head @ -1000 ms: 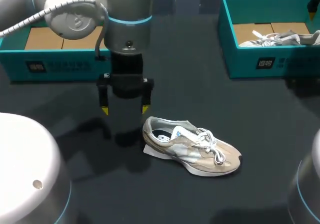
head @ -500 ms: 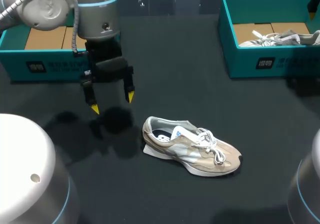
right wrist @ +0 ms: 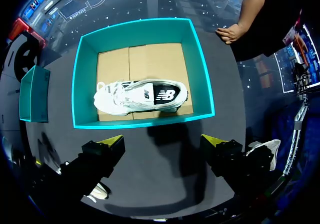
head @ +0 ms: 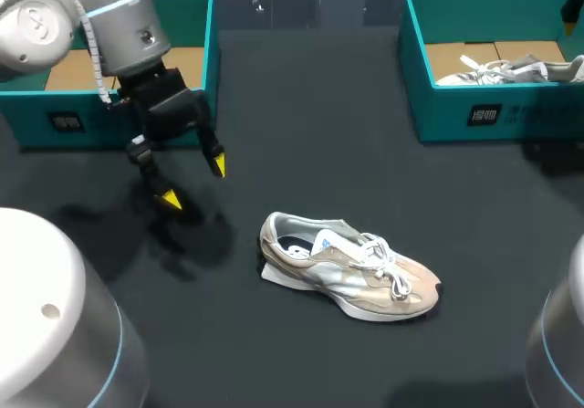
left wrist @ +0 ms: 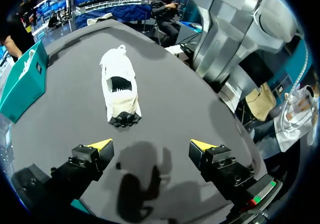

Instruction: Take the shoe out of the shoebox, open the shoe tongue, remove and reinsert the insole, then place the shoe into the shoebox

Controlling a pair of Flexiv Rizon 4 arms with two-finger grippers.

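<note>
A beige and silver shoe (head: 347, 266) lies on its sole on the dark table, toe to the right, tongue and white laces up. My left gripper (head: 194, 182) hangs open and tilted to the shoe's left, close to the left teal shoebox (head: 91, 120), holding nothing. In the left wrist view the shoe (left wrist: 119, 86) lies well ahead of the open left gripper (left wrist: 152, 145). My right gripper (right wrist: 164, 141) stands open above the near wall of the right teal shoebox (right wrist: 145, 124), where a white shoe (right wrist: 142, 96) lies on its sole.
The right shoebox (head: 456, 116) with its white shoe (head: 511, 68) stands at the back right. The left box shows a cardboard floor (head: 68, 70). A person's hand (right wrist: 230, 32) is by the table's edge beyond the right box.
My left arm has swung left and back, away from the beige shoe, and its open gripper now tilts. The shoe has not moved.
</note>
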